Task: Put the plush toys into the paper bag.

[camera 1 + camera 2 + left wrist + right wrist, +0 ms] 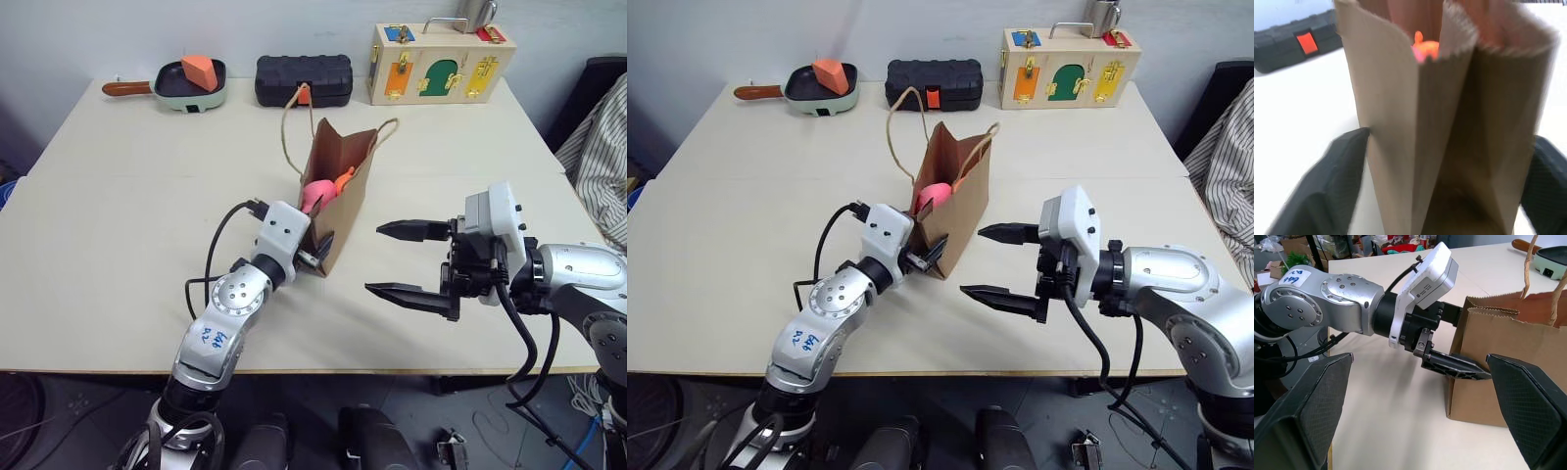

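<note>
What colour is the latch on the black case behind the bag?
Orange-red, on the black case; the latch shows best in the left wrist view.

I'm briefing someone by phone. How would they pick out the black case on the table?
Look along the table's far edge. The black ribbed plastic case lies between a green frying pan and a wooden latch box; its orange clasp sets it apart.

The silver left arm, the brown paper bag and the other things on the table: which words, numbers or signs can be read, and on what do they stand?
White sticker on the silver left arm: blue handwriting, too small to read surely.
Brown kraft paper bag: no text visible.
Black ribbed plastic case: no readable text.
Wooden latch box with coloured doors: no readable text.
</note>
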Robot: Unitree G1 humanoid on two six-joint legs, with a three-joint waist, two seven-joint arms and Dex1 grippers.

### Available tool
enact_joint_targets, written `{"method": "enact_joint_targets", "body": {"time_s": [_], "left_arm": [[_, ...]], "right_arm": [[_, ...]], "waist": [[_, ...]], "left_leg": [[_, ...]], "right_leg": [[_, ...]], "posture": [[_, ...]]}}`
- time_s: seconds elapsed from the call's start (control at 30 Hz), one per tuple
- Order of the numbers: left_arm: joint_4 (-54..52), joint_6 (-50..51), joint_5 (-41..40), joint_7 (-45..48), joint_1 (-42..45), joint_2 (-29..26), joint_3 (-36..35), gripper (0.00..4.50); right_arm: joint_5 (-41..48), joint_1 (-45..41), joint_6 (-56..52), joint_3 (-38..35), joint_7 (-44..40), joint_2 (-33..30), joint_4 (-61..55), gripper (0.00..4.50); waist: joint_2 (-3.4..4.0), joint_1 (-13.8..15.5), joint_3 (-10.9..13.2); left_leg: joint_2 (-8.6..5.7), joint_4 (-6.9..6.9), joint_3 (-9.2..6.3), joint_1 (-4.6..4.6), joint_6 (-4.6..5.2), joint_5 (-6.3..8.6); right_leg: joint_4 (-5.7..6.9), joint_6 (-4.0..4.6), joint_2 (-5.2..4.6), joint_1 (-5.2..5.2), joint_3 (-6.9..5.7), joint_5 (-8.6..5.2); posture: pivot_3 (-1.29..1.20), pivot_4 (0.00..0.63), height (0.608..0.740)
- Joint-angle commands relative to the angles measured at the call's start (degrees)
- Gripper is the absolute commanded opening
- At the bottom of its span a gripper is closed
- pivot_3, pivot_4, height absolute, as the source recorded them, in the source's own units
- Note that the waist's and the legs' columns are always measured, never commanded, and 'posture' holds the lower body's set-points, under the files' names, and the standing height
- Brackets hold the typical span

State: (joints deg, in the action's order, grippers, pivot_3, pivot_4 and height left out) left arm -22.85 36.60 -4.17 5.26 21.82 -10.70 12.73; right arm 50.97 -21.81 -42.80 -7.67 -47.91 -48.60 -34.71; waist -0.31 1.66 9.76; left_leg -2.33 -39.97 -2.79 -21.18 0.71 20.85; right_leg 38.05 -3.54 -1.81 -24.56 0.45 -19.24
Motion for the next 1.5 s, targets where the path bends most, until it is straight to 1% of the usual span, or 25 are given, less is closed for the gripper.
{"method": "enact_joint_targets", "body": {"time_s": [0.03, 0.13, 0.23, 0.3, 0.33, 0.4, 0.5, 0.63, 0.7, 0.8, 0.9, 1.0, 1.13, 1.2, 1.27, 1.33, 1.4, 1.5], "left_arm": [[0.2, -2.9, 0.6, 1.0, 1.2, 1.1, -0.1, 2.88], [0.9, -3.9, 0.2, 2.3, 1.6, 1.4, -0.7, 1.89], [1.4, -5.3, -1.4, 5.4, 2.1, 0.4, -2.5, 0.97], [2.4, -7.9, -2.6, 9.0, 2.5, -1.5, -4.0, 0.28], [2.8, -9.0, -2.9, 10.3, 2.6, -2.2, -4.4, 0.01], [4.0, -11.1, -9.1, 17.0, 3.4, -3.6, -8.2, 0.01], [6.1, -12.7, -19.9, 30.2, 4.7, -6.9, -13.5, 0.01], [9.9, -13.8, -27.2, 46.6, 7.2, -13.0, -14.7, 0.01], [12.8, -15.0, -27.4, 53.1, 8.5, -15.6, -13.0, 0.01], [18.6, -19.5, -25.5, 63.5, 10.4, -18.7, -9.8, 0.01], [23.6, -22.8, -24.3, 69.5, 12.1, -19.6, -8.1, 0.01], [30.7, -29.8, -21.8, 77.4, 13.6, -21.0, -6.5, 0.01], [40.1, -37.8, -18.7, 82.3, 16.0, -20.2, -5.3, 0.01], [45.3, -41.4, -17.0, 81.7, 18.1, -18.9, -5.4, 0.01], [48.2, -43.6, -16.0, 79.9, 19.1, -17.9, -5.9, 0.01], [49.1, -44.8, -14.8, 75.5, 19.1, -17.3, -7.2, 0.01], [47.4, -44.0, -14.6, 71.3, 17.8, -17.5, -9.0, 0.01], [42.1, -43.0, -15.2, 69.7, 14.4, -18.4, -9.8, 0.01]], "right_arm": [[0.6, -0.4, 1.1, -1.1, 0.2, 0.2, -2.0, 4.50], [-0.8, -0.1, 1.9, -1.1, 0.2, 0.0, -1.5, 4.50], [-1.8, -0.1, 2.5, -1.5, 0.7, 0.2, -0.9, 4.50], [-1.9, -0.1, 2.7, -1.8, 0.9, 0.4, -0.7, 4.50], [-2.0, 0.0, 2.8, -1.8, 0.9, 0.4, -0.6, 4.50], [-2.2, 0.4, 3.1, -2.1, 0.8, 0.1, -0.5, 4.50], [-2.7, 1.2, 3.6, -2.7, 0.7, -0.1, -0.5, 4.50], [-2.2, 4.3, 3.7, -5.5, -0.1, -1.8, -1.9, 4.50], [-0.5, 7.6, 3.4, -9.0, -2.7, -3.8, -3.1, 4.50], [4.8, 15.0, 1.2, -19.2, -8.4, -7.7, -5.4, 4.50], [7.2, 20.6, -0.2, -27.4, -10.6, -9.8, -6.0, 4.50], [9.7, 27.2, -3.2, -38.1, -12.3, -10.5, -7.4, 4.50], [12.1, 32.8, -4.6, -44.8, -13.4, -10.2, -9.8, 4.50], [11.3, 34.4, -3.8, -45.7, -13.7, -10.2, -10.4, 4.50], [10.9, 34.6, -3.0, -45.5, -13.6, -10.4, -10.4, 4.50], [11.1, 33.5, -2.4, -44.6, -13.0, -10.9, -9.8, 4.50], [10.5, 32.5, -1.5, -43.3, -13.4, -11.5, -8.9, 4.50], [9.3, 30.5, 0.2, -40.4, -14.0, -12.5, -6.8, 4.50]], "waist": [[0.00, 0.0, 0.0], [0.00, 0.0, 0.0], [0.00, 0.0, 0.0], [0.00, 0.0, 0.0], [0.00, -0.1, 0.0], [0.00, -0.1, 0.0], [0.00, -0.1, 0.0], [0.01, -0.1, 0.0], [0.01, 0.1, 0.0], [0.01, 0.4, 0.0], [0.01, 0.5, 0.0], [0.01, 0.3, 0.0], [0.01, -0.1, 0.0], [-0.01, 0.0, 0.0], [-0.01, 0.0, 0.0], [-0.01, -0.1, 0.0], [-0.02, -0.2, 0.0], [-0.01, -0.4, 0.0]], "left_leg": [[0.00, 0.00, 0.00, 0.00, 0.00, 0.00], [0.00, 0.00, 0.00, -0.01, 0.00, 0.00], [0.00, 0.00, 0.00, 0.00, 0.00, 0.00], [0.00, 0.00, 0.00, 0.00, 0.00, 0.00], [0.00, 0.00, 0.00, 0.00, 0.00, 0.00], [0.01, 0.02, 0.00, 0.00, 0.00, 0.00], [0.01, 0.00, -0.01, -0.02, -0.01, 0.00], [0.01, 0.01, -0.07, -0.03, -0.01, 0.00], [-0.01, 0.00, -0.10, -0.03, -0.01, 0.00], [-0.04, 0.01, -0.15, -0.05, 0.04, 0.02], [-0.03, 0.01, -0.13, -0.04, 0.10, 0.06], [-0.01, 0.00, -0.12, 0.00, 0.11, 0.06], [0.00, 0.00, -0.07, 0.03, 0.13, 0.07], [0.00, -0.02, -0.07, 0.05, 0.14, 0.08], [-0.01, -0.06, -0.06, 0.06, 0.17, 0.09], [-0.01, -0.08, -0.03, 0.06, 0.19, 0.11], [0.00, -0.08, -0.02, 0.07, 0.19, 0.11], [0.02, -0.05, 0.00, 0.11, 0.19, 0.10]], "right_leg": [[0.00, 0.00, 0.00, 0.00, 0.00, 0.00], [0.00, 0.00, 0.00, 0.00, 0.00, 0.00], [-0.01, 0.00, 0.00, 0.00, 0.00, 0.00], [-0.01, 0.00, 0.00, 0.00, -0.01, 0.00], [-0.01, 0.00, 0.00, -0.01, -0.01, 0.00], [-0.01, 0.00, 0.01, -0.02, -0.01, 0.00], [-0.05, 0.00, -0.01, -0.01, -0.04, 0.00], [-0.09, 0.00, -0.01, 0.01, -0.09, 0.00], [-0.12, 0.00, -0.03, 0.04, -0.13, 0.00], [-0.22, 0.00, -0.05, 0.11, -0.17, 0.00], [-0.24, 0.00, -0.03, 0.14, -0.16, 0.00], [-0.21, 0.00, -0.01, 0.17, -0.14, 0.00], [-0.13, 0.00, 0.01, 0.16, -0.10, 0.00], [-0.11, -0.01, 0.01, 0.17, -0.10, 0.00], [-0.11, -0.04, 0.00, 0.20, -0.08, 0.02], [-0.12, -0.08, 0.00, 0.20, -0.05, 0.05], [-0.11, -0.09, 0.01, 0.19, -0.03, 0.05], [-0.08, -0.09, 0.02, 0.19, 0.00, 0.05]], "posture": [[0.00, 0.150, 0.740], [0.00, 0.150, 0.740], [0.00, 0.150, 0.740], [0.00, 0.150, 0.740], [0.00, 0.150, 0.740], [0.00, 0.150, 0.740], [0.00, 0.150, 0.740], [0.00, 0.150, 0.740], [0.00, 0.150, 0.740], [0.00, 0.150, 0.740], [0.00, 0.150, 0.740], [0.00, 0.150, 0.740], [0.00, 0.150, 0.740], [0.00, 0.150, 0.740], [0.00, 0.150, 0.740], [0.00, 0.150, 0.740], [0.00, 0.150, 0.740], [0.00, 0.150, 0.740]]}}
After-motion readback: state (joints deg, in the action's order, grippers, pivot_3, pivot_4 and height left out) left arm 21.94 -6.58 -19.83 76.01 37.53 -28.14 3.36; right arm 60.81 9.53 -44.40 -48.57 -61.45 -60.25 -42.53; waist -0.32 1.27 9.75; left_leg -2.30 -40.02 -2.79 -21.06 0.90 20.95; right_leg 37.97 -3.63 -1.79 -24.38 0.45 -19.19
